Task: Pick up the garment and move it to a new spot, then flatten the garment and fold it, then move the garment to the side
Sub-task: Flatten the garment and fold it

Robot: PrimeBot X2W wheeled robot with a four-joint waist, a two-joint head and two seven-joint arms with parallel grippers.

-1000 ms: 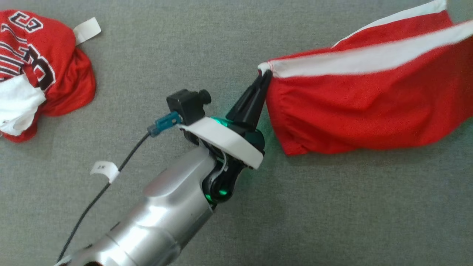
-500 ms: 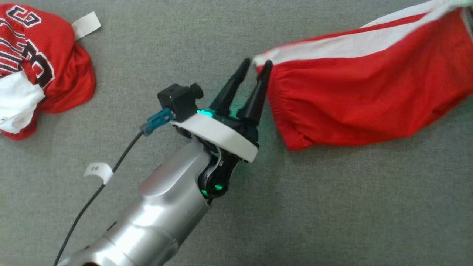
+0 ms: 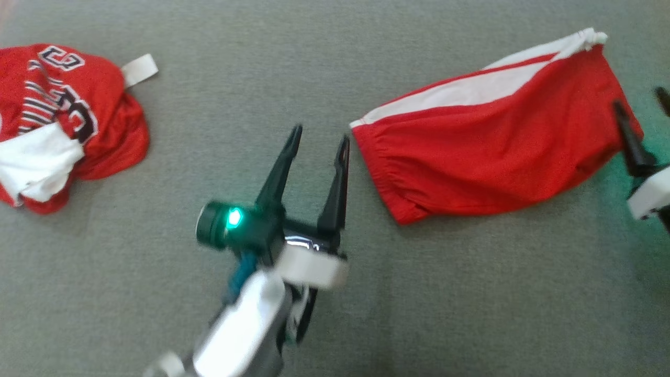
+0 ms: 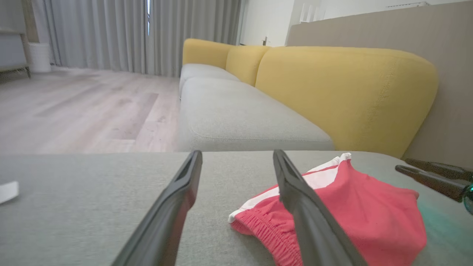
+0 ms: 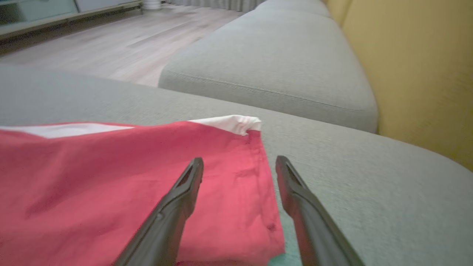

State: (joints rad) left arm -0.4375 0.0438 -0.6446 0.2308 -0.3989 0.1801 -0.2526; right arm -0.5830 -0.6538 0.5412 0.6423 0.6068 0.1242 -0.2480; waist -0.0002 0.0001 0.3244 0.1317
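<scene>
1. Red fabric shorts w/ white side stripe [image 3: 487, 152] lie on grey fabric surface [image 3: 261, 68], right side.
2. Crumpled red jersey [image 3: 73, 120] far left, well apart.
3. Left gripper [image 3: 321, 133] btwn them, just beside shorts; right gripper [image 3: 640, 98] at shorts' opposite end.

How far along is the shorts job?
Done: the red shorts lie spread fairly flat on the grey cushion, well apart from the jersey pile.
In hand: nothing. The left claw is open just off the waistband end, and the right claw is open at the leg end. Neither grips cloth.
Left: the fold, then moving the shorts to the side.
</scene>
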